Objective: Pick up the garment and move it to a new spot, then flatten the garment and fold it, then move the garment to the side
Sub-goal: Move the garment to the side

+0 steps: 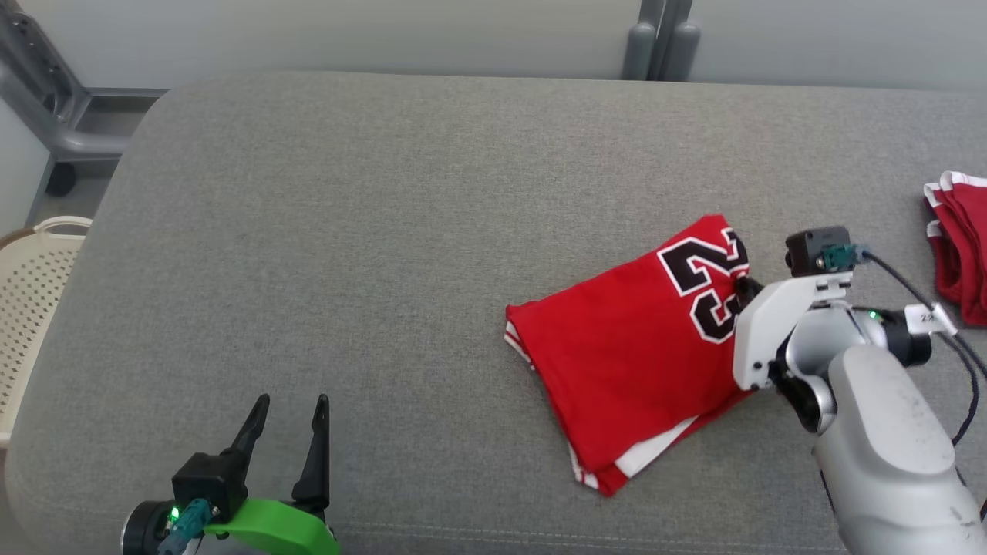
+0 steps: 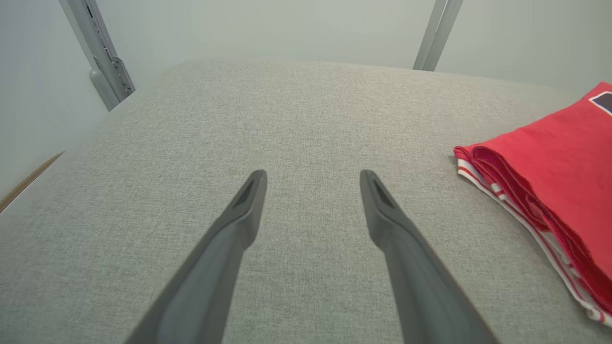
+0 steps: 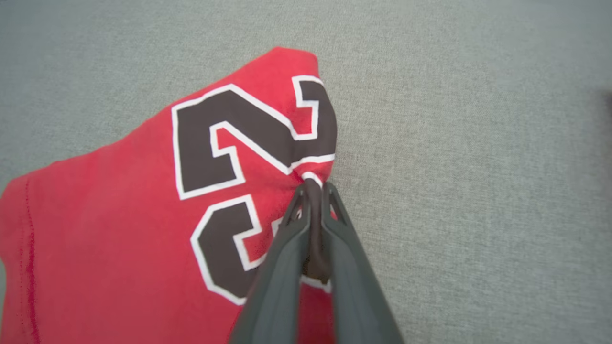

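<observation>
Left gripper (image 1: 291, 401) — item one, low at your near left. Fingers spread, nothing between them, poised over the bare grey cushion (image 1: 385, 231) and well apart from the work.

Right gripper (image 3: 313, 187) — item two. Fingers pressed together on a bunched tuck of cloth at the garment's right edge, just beside the black "23".

Garment (image 1: 624, 362) — item three. Red jersey with white trim, folded into a compact stack and lying on the cushion right of centre. Its layered left edge faces the left gripper; its right edge is in the right gripper's pinch.

Second red garment (image 1: 960, 247) — item four, at the cushion's far right, apart from the stack.

Handling notes, as judgement:
- Folding looks finished, so you are likely on the move to the side.
- You cannot tell from these views how many layers the pinch holds; assume only the upper ones.
- Keep the lift low and slide slowly so the lower layers do not trail out.
- If you carry it right, stop short of item four.
- If the stack fans open, set it down and take a deeper grip.
</observation>
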